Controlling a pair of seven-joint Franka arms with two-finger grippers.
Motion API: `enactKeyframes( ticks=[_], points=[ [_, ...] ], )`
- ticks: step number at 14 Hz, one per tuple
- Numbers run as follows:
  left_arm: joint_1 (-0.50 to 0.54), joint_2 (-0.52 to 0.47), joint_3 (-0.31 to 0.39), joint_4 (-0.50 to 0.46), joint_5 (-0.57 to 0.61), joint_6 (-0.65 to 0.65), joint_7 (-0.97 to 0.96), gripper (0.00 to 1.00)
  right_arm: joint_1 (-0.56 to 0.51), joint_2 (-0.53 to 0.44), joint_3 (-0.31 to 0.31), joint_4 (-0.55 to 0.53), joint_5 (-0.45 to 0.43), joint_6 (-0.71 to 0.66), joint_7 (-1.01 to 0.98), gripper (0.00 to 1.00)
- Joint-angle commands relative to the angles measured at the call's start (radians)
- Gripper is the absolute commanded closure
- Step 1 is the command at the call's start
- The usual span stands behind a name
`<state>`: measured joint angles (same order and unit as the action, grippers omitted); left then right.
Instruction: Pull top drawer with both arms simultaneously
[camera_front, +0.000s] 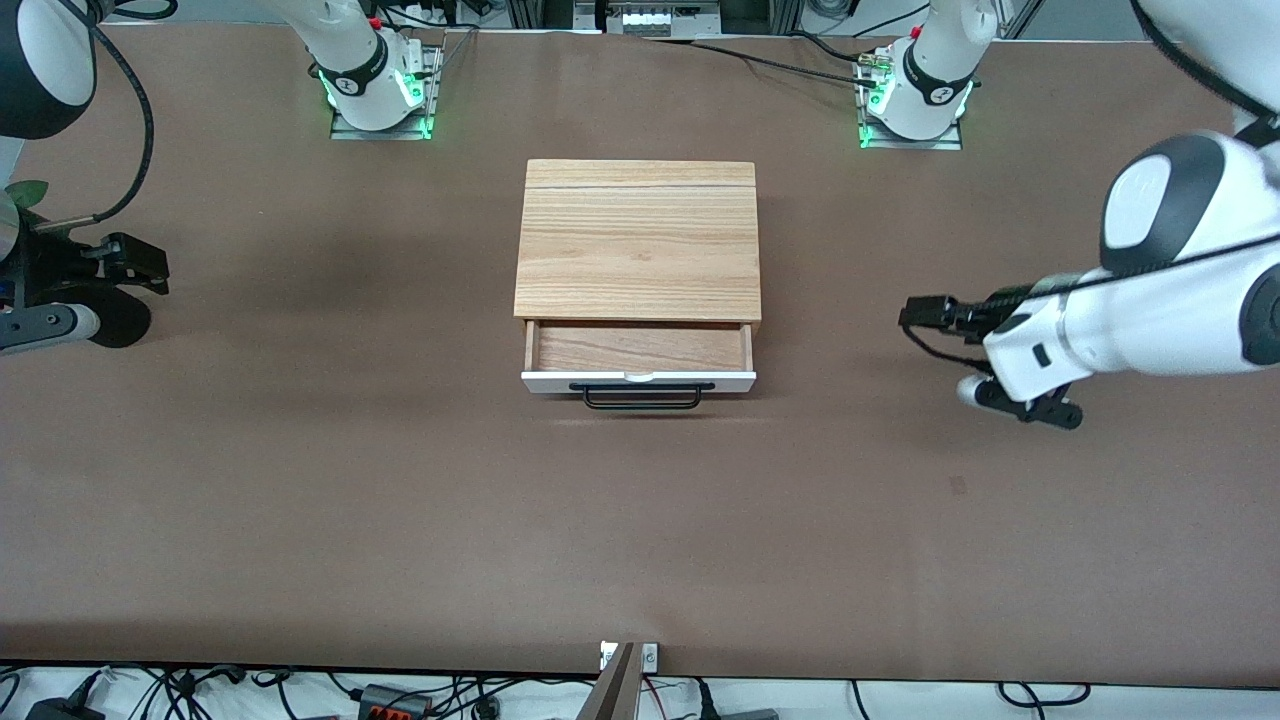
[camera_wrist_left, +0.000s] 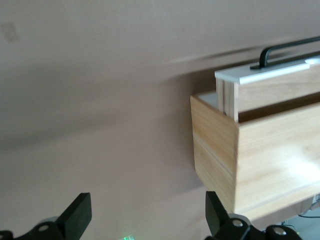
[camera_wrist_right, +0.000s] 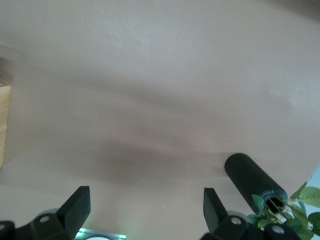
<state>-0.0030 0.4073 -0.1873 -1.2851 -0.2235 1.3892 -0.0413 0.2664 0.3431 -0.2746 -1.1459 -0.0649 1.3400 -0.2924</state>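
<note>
The top drawer (camera_front: 640, 348) of the wooden cabinet (camera_front: 638, 240) stands partly pulled out and shows its light wood bottom. Its white front panel (camera_front: 640, 379) and black bar handle (camera_front: 642, 398) face the front camera. My left gripper (camera_front: 937, 350) hovers over the table toward the left arm's end, well apart from the cabinet, open and empty. In the left wrist view the left gripper (camera_wrist_left: 148, 212) is spread wide, with the cabinet (camera_wrist_left: 270, 160) and the drawer's handle (camera_wrist_left: 285, 50) off to one side. My right gripper (camera_front: 150, 272) is over the right arm's end of the table and shows open and empty in the right wrist view (camera_wrist_right: 147, 210).
The brown table (camera_front: 400, 500) surrounds the cabinet. A black cylinder (camera_wrist_right: 252, 182) and green plant leaves (camera_wrist_right: 305, 200) sit beside the right gripper. A small mount (camera_front: 628, 660) stands at the table's front edge. Cables run along that edge.
</note>
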Motion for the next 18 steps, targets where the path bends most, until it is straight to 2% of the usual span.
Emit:
enactKeyframes(
  ticks=[1, 3, 5, 7, 9, 10, 13, 14, 18],
  points=[
    [0.018, -0.085, 0.002, -0.017, 0.044, -0.053, -0.043, 0.0, -0.015, -0.015, 0.002, -0.001, 0.011, -0.027, 0.01, 0.0],
    [0.023, -0.146, -0.003, -0.023, 0.143, -0.084, -0.049, 0.0, -0.025, -0.047, 0.003, -0.032, 0.026, -0.024, 0.009, 0.0],
    [0.024, -0.157, -0.009, -0.022, 0.162, -0.113, -0.087, 0.0, -0.047, -0.094, 0.012, -0.104, 0.049, -0.007, 0.012, 0.0],
    [0.028, -0.174, -0.005, -0.037, 0.161, -0.137, -0.092, 0.0, -0.125, -0.205, 0.087, -0.272, 0.057, 0.095, 0.012, 0.0],
    [0.031, -0.186, 0.0, -0.057, 0.164, -0.162, -0.094, 0.0, -0.264, -0.321, 0.219, -0.461, 0.057, 0.227, 0.013, 0.0],
    [0.041, -0.212, 0.002, -0.092, 0.165, -0.15, -0.092, 0.0, -0.278, -0.358, 0.232, -0.51, 0.057, 0.272, 0.013, 0.0],
    [0.081, -0.326, -0.003, -0.277, 0.191, -0.035, -0.065, 0.0, -0.279, -0.369, 0.241, -0.534, 0.05, 0.303, 0.172, 0.0],
    [0.095, -0.356, -0.009, -0.325, 0.214, 0.002, -0.039, 0.0, -0.279, -0.371, 0.267, -0.531, 0.047, 0.298, 0.246, 0.0],
    [0.101, -0.34, 0.002, -0.31, 0.237, -0.004, -0.038, 0.0, -0.282, -0.363, 0.278, -0.512, 0.047, 0.271, 0.256, 0.0]
  ],
)
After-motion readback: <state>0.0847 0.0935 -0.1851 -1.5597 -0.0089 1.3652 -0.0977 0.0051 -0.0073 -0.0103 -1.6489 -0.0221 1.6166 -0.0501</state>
